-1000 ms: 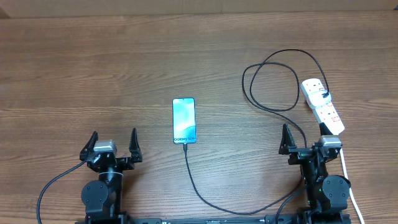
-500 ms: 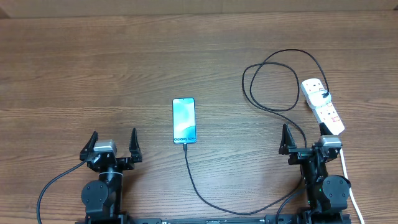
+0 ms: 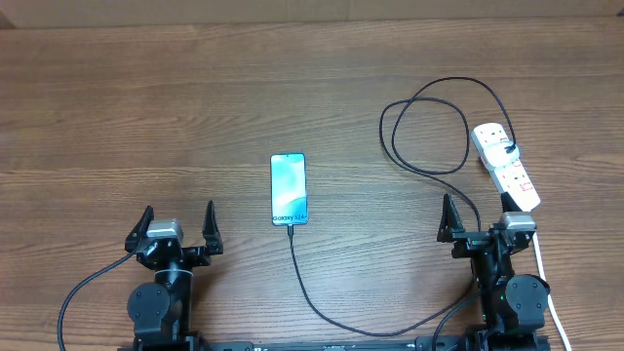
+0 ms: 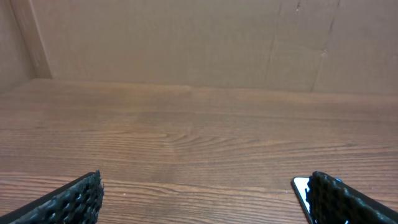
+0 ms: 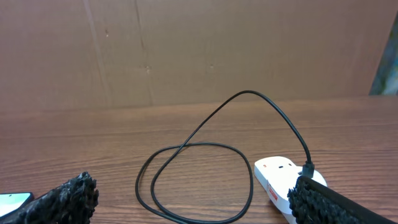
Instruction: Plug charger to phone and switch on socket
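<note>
Wood-grain surface (image 3: 146, 117), brown, with a plain cardboard wall (image 4: 186, 37) behind it. Phone (image 3: 289, 188): one, flat and screen up at mid-surface, long axis running away from the arms; every other place below is given from it. Charger cable (image 3: 292, 255): one, thin and black. Its connector tip (image 3: 290, 228) sits at the phone's near short edge, and whether it is seated or only touching cannot be told. The run curves back toward the arms, then reappears as a double loop far right of the phone. Plug (image 3: 510, 149): one, standing in the power strip (image 3: 506, 166). Power strip: one, white, well to the right of the phone and angled, with its white cord (image 3: 542, 263) trailing toward the arms. The red switches are too small to count. Left tool (image 3: 178, 210): one, two fingers spread wide, holding nothing, nearer than the phone and to its left. Right tool (image 3: 477, 205): one, likewise wide and empty, nearer than the phone and well to its right, just short of the strip. Handling note, as judgement: neither step can be confirmed done, so the connector comes first. Pinch it by its body just behind the tip. Keep it level and in line with the phone's long axis. Brace the phone's far edge with the other tool so the push does not slide it away, and leave the loops slack. For the switch, the right tool is the nearer. A narrowed fingertip pressed straight down beside the plug should avoid knocking the plug or skating the strip.
</note>
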